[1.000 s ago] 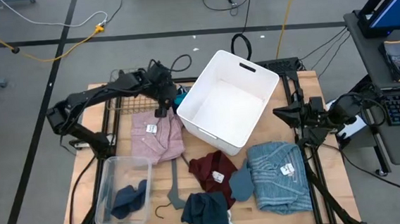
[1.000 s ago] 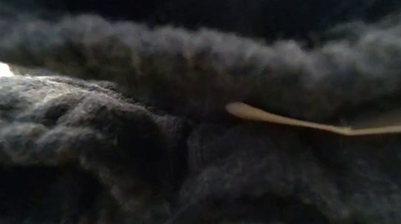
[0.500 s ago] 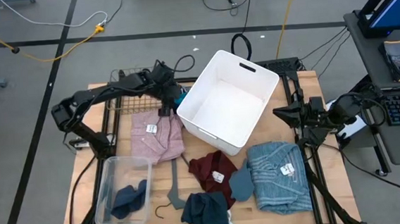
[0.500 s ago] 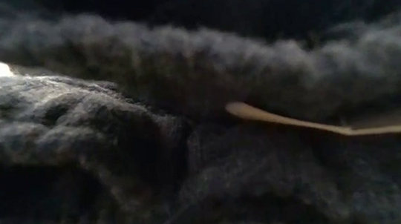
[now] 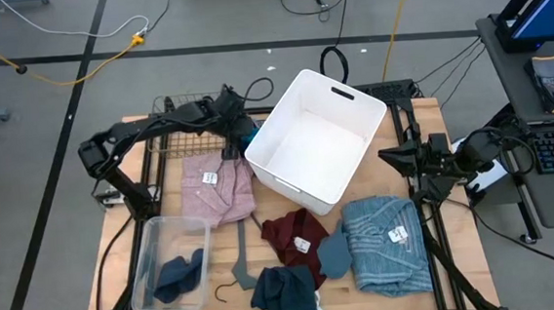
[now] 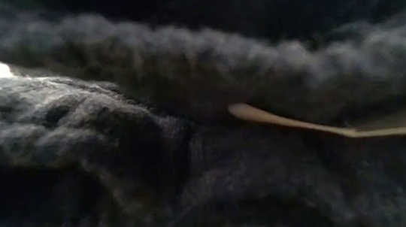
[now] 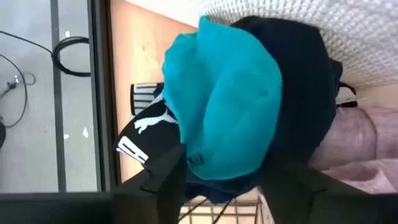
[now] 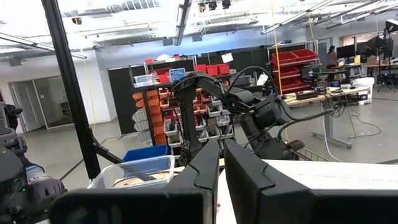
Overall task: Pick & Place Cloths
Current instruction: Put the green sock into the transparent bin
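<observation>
So over the last second the left gripper (image 5: 239, 130) has crept from over the pink cloth's far edge toward the white plastic bin (image 5: 357, 105), and it's now tucked right against the bin's left corner, where a teal cloth (image 7: 224, 106) sits bunched up with a dark navy piece (image 7: 305, 81). The left wrist view shows the two dark fingers spread on either side of that teal lump, straddling it, with no clear pinch yet, so it looks like the grab is just about to happen and nothing has gone into the bin, which is bare inside. Right gripper (image 5: 391, 156) is parked just right of the bin, fingers pressed together, holding nothing. The teal piece is smooth and puffy, and a black band with white lettering (image 7: 146, 134) pokes out beside it. The pink cloth (image 5: 217, 186) lies flat just left of the bin's near corner, white tag up. The maroon cloth (image 5: 293, 236) is crumpled right in front of the bin, and the light-blue ribbed cloth (image 5: 389, 242) is folded near the bin's front right. A grey plastic hanger (image 5: 239, 258) lies left of the maroon one, a navy heap (image 5: 285, 291) sits well in front of the bin, and a clear tub (image 5: 149, 259) farther left holds another dark piece. Low view is just fuzzy dark knit filling the lens.
</observation>
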